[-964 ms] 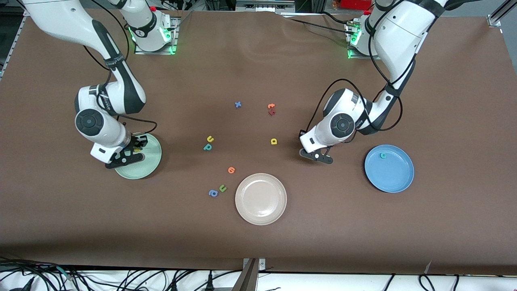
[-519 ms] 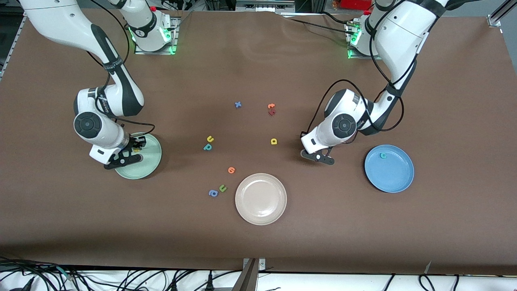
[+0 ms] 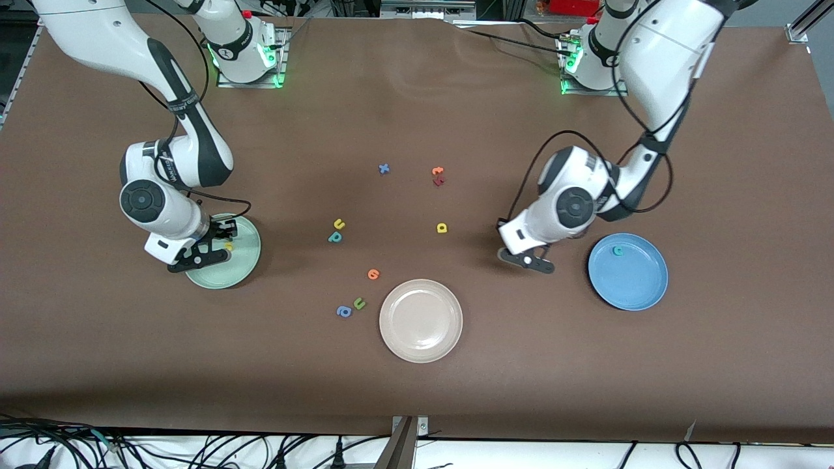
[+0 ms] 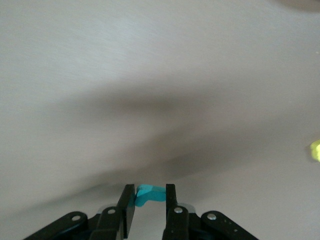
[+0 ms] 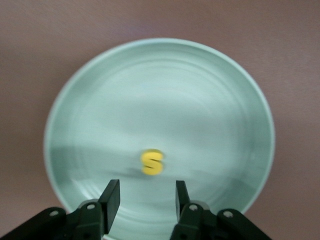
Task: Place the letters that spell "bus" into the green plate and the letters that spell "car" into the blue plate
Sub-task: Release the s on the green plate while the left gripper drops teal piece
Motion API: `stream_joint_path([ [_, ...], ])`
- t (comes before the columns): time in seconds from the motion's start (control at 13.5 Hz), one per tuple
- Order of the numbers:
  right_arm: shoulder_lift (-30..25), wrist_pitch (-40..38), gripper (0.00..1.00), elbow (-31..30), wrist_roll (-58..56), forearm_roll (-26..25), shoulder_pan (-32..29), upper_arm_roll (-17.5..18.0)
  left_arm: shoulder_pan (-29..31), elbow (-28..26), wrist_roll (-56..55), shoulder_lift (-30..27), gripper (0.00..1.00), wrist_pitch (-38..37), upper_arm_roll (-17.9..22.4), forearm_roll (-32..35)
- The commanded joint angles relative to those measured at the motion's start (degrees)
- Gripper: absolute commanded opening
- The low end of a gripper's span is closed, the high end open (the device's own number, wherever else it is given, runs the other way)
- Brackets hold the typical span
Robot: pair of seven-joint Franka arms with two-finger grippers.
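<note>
My right gripper (image 3: pixel 202 255) (image 5: pixel 147 197) hangs open just above the green plate (image 3: pixel 225 275) (image 5: pixel 200 100). A yellow "s" (image 3: pixel 229 247) (image 5: pixel 152 162) lies in the plate just past the fingertips. My left gripper (image 3: pixel 528 260) (image 4: pixel 149 197) is shut on the teal "r" (image 4: pixel 149 194), above the table between the yellow "a" (image 3: pixel 442 227) (image 4: pixel 315 150) and the blue plate (image 3: pixel 635 280). A teal "c" (image 3: pixel 617 251) lies in the blue plate. The yellow "u" (image 3: pixel 339 224) and teal "b" (image 3: pixel 335 237) lie side by side mid-table.
A beige plate (image 3: pixel 421 345) sits nearest the front camera. Beside it lie an orange letter (image 3: pixel 373 274), a green "u" (image 3: pixel 359 303) and a blue "a" (image 3: pixel 343 311). A blue "x" (image 3: pixel 384 169) and two reddish letters (image 3: pixel 438 176) lie toward the bases.
The right gripper opened and the yellow "s" now lies in the green plate. The left gripper shut on the teal "r" and moved toward the blue plate.
</note>
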Motion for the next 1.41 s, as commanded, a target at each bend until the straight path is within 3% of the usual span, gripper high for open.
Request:
stream_joint_path([
  [0.0,-1.69,0.14,0.84,-0.89,14.99,0.56,2.50,4.68,4.62,-0.38,10.37,-3.10,0.09,-4.14,-0.01,-0.72],
  [0.07,-1.69,0.57,0.93,-0.63,20.80,0.39,4.26,5.39,6.56,-0.21,14.67,-3.63,0.09,-5.36,-0.01,-0.72],
  [0.15,-1.69,1.28,0.95,-0.28,26.17,0.21,5.67,5.92,8.40,-0.20,19.33,-3.72,0.09,-6.16,0.17,-0.72],
  [0.3,-0.99,5.74,0.95,-0.19,35.49,0.39,9.88,5.83,12.18,0.32,27.16,-3.64,0.09,-6.17,0.61,0.15],
  [0.52,2.17,13.21,0.93,0.60,50.43,0.12,15.43,3.73,15.45,1.11,30.53,-3.20,0.13,-5.99,0.61,4.18],
  [0.82,4.98,16.14,0.92,1.22,72.49,0.30,16.32,3.72,16.94,1.47,30.71,-3.20,0.18,-5.99,0.61,7.62],
  [0.89,5.60,16.14,0.92,1.22,73.84,0.30,16.41,3.64,17.38,1.47,30.62,-3.20,0.47,-5.99,0.52,7.80],
  [0.96,5.69,16.14,0.94,1.22,74.29,0.30,16.41,3.64,17.39,1.64,30.62,-3.20,0.99,-5.99,0.52,7.80],
  [1.04,5.95,16.22,1.00,1.22,74.73,0.39,16.49,3.64,17.30,1.73,30.71,-3.28,1.00,-5.99,0.34,7.89],
  [1.33,7.36,17.19,0.97,1.48,75.35,-0.23,18.43,3.64,17.03,1.99,29.40,-4.16,1.00,-6.52,-1.67,6.93],
])
